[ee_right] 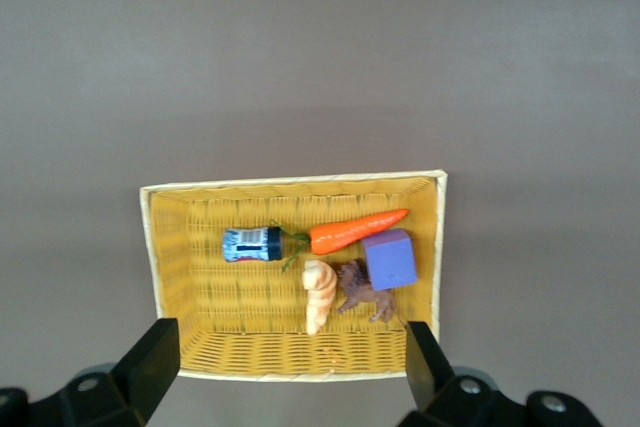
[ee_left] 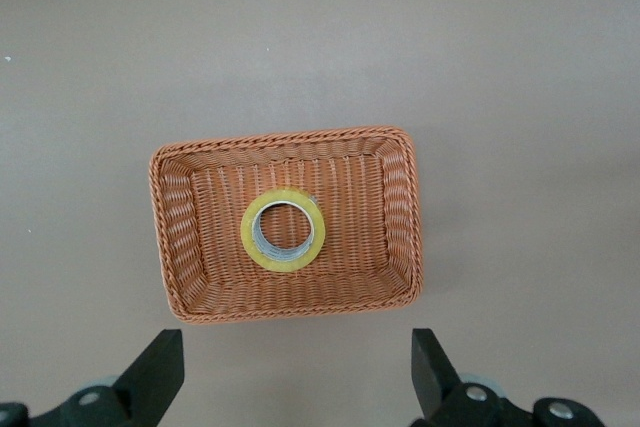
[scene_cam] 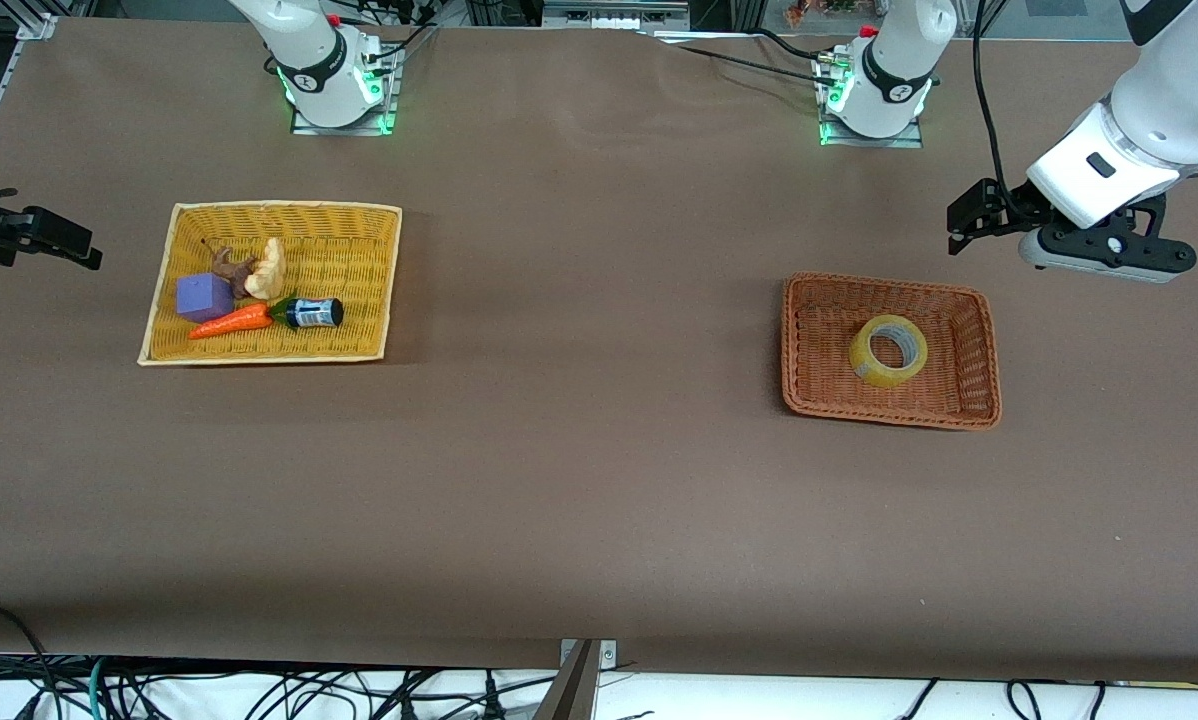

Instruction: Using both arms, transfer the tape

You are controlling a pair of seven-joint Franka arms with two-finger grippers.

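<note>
The tape (scene_cam: 888,350) lies flat in the brown basket (scene_cam: 986,330) – bare desk (scene_cam: 599,480) all around. Left hand (scene_cam: 962,222) and right hand (scene_cam: 44,240), both wide open and empty, wait above the desk ends – the right arm is cut off

The light is bright and even, and it comes from above. The brown table (scene_cam: 579,480) shows no glare. Soft, faint shadows lie beside the orange basket (scene_cam: 989,340) and the yellow basket (scene_cam: 389,290). Small green lights glow at the arm bases. The front view is sharp. The right wrist view looks a little soft and dimmer.
</note>
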